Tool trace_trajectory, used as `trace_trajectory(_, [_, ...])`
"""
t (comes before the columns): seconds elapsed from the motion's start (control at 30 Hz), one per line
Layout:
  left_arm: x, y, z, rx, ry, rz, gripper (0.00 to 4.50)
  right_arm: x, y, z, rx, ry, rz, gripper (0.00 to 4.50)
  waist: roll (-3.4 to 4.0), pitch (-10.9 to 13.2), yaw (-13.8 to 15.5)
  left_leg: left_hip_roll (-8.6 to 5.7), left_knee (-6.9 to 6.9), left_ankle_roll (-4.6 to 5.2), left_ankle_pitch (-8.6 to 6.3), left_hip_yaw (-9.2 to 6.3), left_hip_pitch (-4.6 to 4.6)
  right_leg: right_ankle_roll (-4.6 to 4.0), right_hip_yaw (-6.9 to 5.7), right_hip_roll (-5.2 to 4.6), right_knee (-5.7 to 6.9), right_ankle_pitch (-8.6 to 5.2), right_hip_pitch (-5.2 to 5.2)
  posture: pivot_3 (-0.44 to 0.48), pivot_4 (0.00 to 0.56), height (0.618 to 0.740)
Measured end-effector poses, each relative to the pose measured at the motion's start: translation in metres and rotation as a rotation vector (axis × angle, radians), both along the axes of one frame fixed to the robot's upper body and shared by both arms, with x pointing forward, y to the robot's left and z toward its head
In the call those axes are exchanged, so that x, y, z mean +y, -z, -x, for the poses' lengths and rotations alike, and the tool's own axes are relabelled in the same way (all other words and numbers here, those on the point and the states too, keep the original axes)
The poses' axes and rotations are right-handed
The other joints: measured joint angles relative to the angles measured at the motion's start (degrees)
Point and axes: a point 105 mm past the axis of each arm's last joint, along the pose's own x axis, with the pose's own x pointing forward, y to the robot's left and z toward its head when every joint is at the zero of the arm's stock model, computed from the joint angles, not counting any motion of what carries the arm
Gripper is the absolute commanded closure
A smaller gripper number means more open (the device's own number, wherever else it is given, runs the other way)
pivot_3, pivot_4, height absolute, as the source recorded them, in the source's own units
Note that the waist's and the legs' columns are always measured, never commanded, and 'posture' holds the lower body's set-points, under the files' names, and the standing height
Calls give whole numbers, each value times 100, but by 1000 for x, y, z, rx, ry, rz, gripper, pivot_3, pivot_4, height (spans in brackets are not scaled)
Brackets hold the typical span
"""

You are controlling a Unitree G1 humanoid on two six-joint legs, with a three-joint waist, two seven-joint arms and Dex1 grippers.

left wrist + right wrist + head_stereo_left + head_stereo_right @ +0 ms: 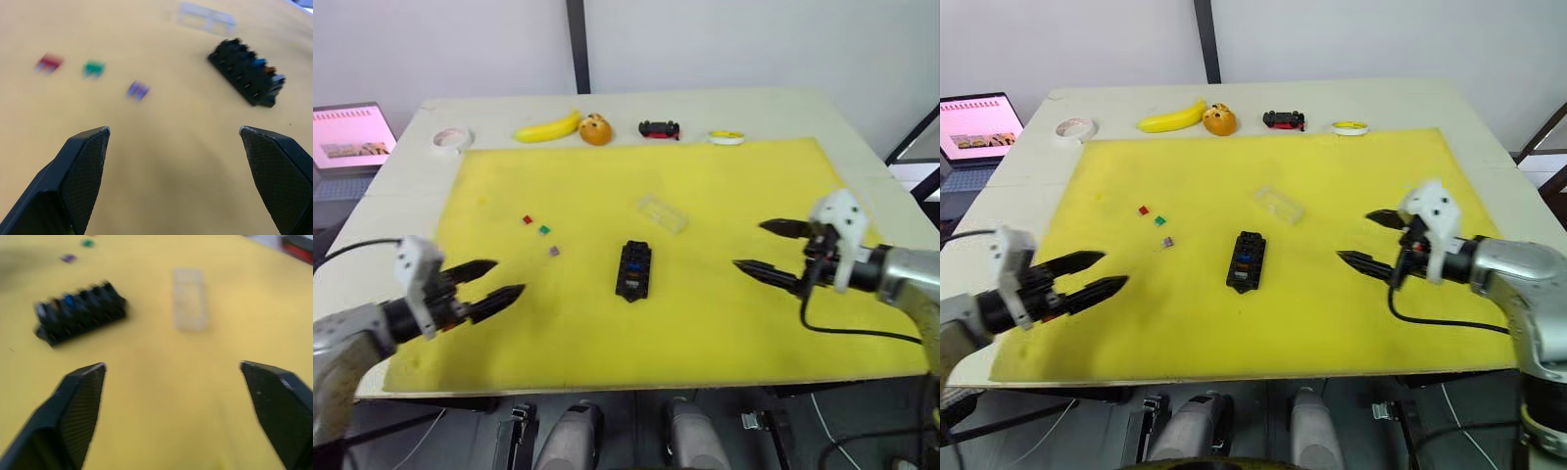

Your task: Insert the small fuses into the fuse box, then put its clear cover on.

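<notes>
Over the yellow mat, the left gripper hangs with its two black fingers spread apart, holding nothing. Just ahead of it lie three loose small fuses: red, green and purple. Farther off, between both grippers, sits the fuse box, with blue, orange and grey fuses already in one end. The right gripper is wide open too. Beyond the box lies the clear cover.
</notes>
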Motion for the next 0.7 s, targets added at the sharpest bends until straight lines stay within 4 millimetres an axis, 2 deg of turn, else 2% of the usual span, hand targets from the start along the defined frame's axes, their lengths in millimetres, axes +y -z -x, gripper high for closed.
trace_trajectory(0.17, [41, 15, 25, 87, -170, 19, 0, -20, 7, 6, 18, 79, -1, 55, 0, 0, 11, 0, 0, 2, -1, 1, 2, -1, -1, -3, -6, 0, 7, 0, 150, 740])
trace_trajectory(0.23, [51, 19, 30, 105, -214, 19, 0, -25, 9, 5, 18, 107, 0, 55, 0, 0, 14, -1, 0, 2, -2, 2, 2, -1, -1, -7, -7, 0, 10, 0, 150, 740])
trace_trajectory(0.4, [47, 16, 27, 88, -200, 18, 0, -26, 5, 2, -4, 125, -5, 55, 1, -1, 10, 0, 0, 2, -2, 1, 2, -1, -2, -8, -7, -1, 11, 0, 150, 740])
trace_trajectory(0.5, [33, 10, 14, 78, -141, 73, 0, -20, 4, 0, -8, 104, -9, 55, 2, -2, 17, 0, 0, 1, -2, 1, 3, -1, -3, -8, -7, 0, 12, 0, 150, 740])
trace_trajectory(0.63, [14, 0, -6, 156, -22, 134, 0, 7, 2, -3, -15, -9, -6, 55, 4, -3, -7, -1, 0, 1, -2, 1, 5, -1, -2, -4, -4, 0, 9, 0, 150, 740])
trace_trajectory(0.7, [10, -6, -17, 200, 5, 180, 0, 27, -2, -3, -27, -88, -12, 55, 5, -2, -26, 1, -1, 1, -2, 1, 4, -1, -1, 0, -3, 0, 2, 0, 150, 740])
